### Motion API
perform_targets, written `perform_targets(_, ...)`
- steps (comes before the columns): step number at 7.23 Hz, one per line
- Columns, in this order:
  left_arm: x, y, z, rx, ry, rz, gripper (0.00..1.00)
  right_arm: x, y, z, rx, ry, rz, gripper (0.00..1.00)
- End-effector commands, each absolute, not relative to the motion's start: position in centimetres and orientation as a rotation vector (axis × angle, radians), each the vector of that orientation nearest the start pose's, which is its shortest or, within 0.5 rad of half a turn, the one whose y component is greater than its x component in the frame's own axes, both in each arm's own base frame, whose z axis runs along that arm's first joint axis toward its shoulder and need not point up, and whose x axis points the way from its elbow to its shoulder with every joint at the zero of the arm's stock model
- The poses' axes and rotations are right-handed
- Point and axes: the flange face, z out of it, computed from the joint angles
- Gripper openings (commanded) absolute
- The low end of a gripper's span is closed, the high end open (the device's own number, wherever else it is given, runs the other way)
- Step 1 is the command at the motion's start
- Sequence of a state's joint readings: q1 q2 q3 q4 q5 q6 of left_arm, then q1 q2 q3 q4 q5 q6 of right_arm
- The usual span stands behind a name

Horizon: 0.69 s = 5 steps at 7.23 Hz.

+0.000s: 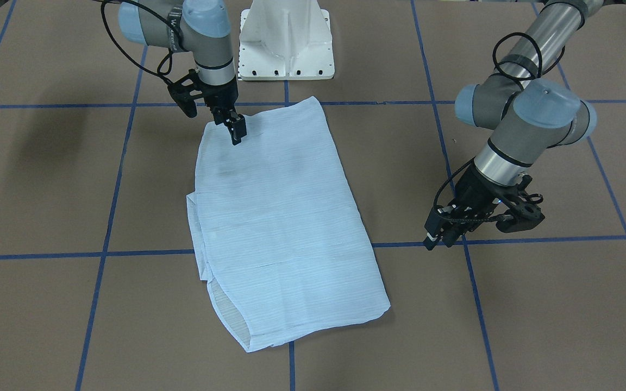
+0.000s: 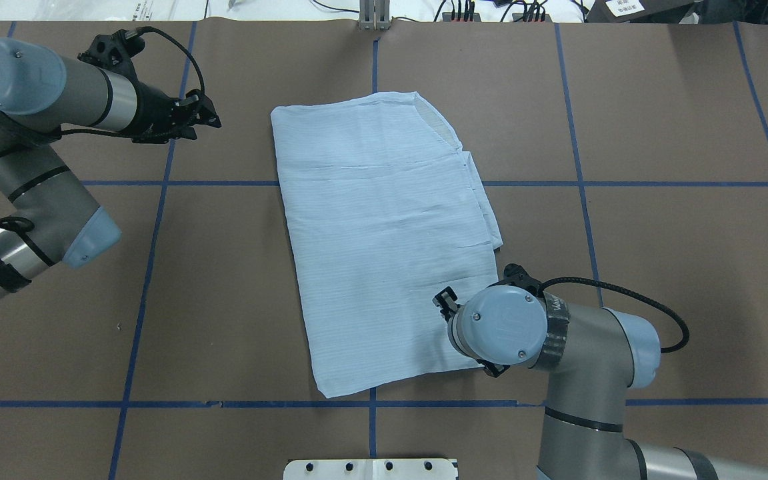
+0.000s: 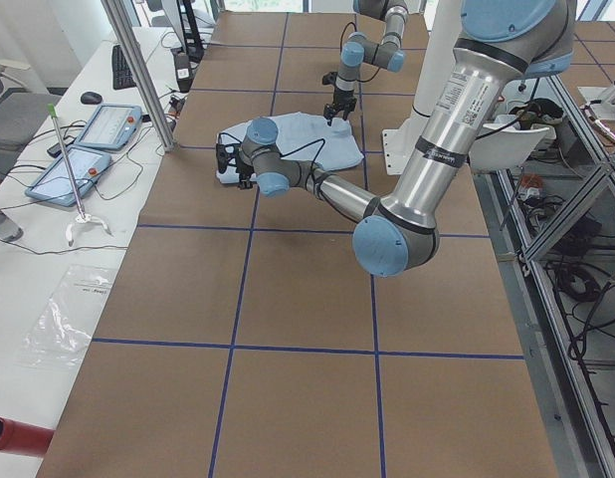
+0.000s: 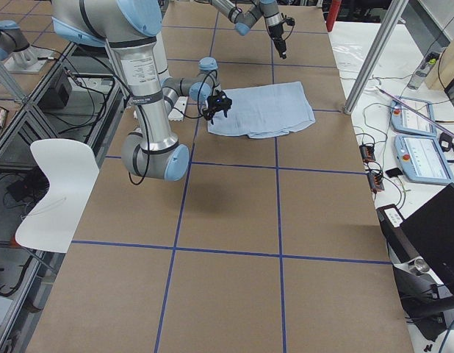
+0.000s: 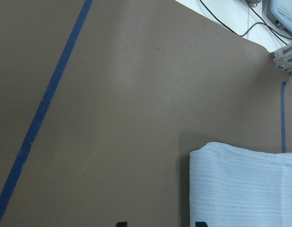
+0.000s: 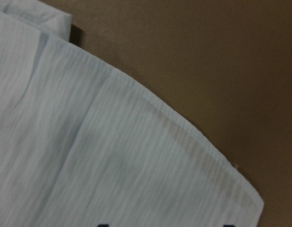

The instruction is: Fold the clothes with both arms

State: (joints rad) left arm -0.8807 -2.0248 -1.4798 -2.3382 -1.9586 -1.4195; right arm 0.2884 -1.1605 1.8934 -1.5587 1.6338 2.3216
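Shirt [image 1: 280, 217], one only, lay folded into a long pale-blue rectangle, flat on the table [image 1: 536, 326] and lying over two blue tape lines [image 1: 563, 239]. Under-layers stuck out along one long edge. Two arms reached in, one from each side. The right gripper [image 1: 235, 130] hung over the shirt's corner at the white-base end of that edge, its two fingers apart with nothing between them; whether they touched the cloth could not be told. The left gripper [image 1: 437, 241] was off the shirt, over bare table near its other long edge, its fingers likewise spread and empty.
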Motion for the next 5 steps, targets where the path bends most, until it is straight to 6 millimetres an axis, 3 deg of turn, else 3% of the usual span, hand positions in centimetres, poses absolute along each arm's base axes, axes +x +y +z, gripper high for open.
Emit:
perform_targets(1,35.7,-58.3,35.0,0.252,1.152,-0.429,0.57,-53.8,-28.8,30.4,-0.258,-0.725,1.017,0.83)
perform_targets(3,35.7,-58.3,34.4,0.251,1.153,-0.431,0.57,-53.5,-28.6,30.1,-0.283,-0.768,1.079,0.83)
perform_targets(5,35.6,-58.2,33.9,0.249,1.15,-0.432,0.57,-53.6,-27.8,31.6,-0.295,-0.784,1.08,0.82)
